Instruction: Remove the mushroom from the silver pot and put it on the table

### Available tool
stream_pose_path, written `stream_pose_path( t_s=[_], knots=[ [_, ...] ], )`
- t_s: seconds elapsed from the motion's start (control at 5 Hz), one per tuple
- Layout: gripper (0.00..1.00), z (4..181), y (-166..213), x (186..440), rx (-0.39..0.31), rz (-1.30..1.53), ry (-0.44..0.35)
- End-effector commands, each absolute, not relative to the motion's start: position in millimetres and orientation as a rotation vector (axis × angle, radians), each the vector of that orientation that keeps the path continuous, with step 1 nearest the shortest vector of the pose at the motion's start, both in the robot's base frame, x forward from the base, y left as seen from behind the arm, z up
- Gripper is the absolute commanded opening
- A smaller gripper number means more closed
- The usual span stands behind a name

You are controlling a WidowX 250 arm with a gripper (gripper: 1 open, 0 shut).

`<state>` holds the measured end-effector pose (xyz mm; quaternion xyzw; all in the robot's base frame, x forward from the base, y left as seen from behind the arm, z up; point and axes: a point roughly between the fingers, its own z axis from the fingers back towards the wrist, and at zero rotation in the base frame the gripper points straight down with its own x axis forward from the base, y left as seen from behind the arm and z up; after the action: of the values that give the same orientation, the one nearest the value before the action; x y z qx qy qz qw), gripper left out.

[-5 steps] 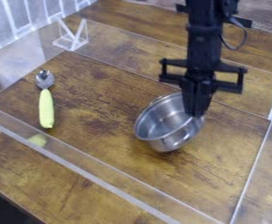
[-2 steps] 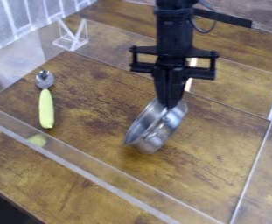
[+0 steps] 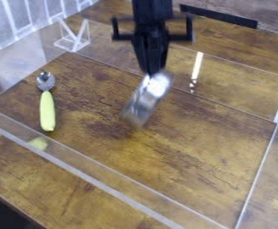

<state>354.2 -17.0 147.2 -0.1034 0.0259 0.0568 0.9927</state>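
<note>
Since the earlier frame the black claw [image 3: 155, 79] moves toward ten o'clock, carrying the small shiny steel pot [image 3: 142, 101] off the brown wooden table [image 3: 213, 170]. Clamped on the rim, it hangs the pot tilted, with no mushroom visible.

A slim black arm [image 3: 153, 13] with a short black crossbar [image 3: 153, 30], tapering to a narrow dark claw [image 3: 153, 75]

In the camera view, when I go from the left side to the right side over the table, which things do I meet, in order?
yellow-handled spoon → clear stand at the back → silver pot, hanging tilted from the gripper
</note>
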Motion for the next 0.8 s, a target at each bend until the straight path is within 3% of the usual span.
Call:
stream_pose_path(
  t_s=[0.0, 0.2, 0.6],
  knots=[
    [0.00, 151.8, -4, 356, -0.248, 0.100, -0.001],
    [0.00, 139.5, -7, 353, -0.268, 0.091, 0.011],
    [0.00, 136.2, -31, 350, -0.338, 0.006, 0.033]
  ],
)
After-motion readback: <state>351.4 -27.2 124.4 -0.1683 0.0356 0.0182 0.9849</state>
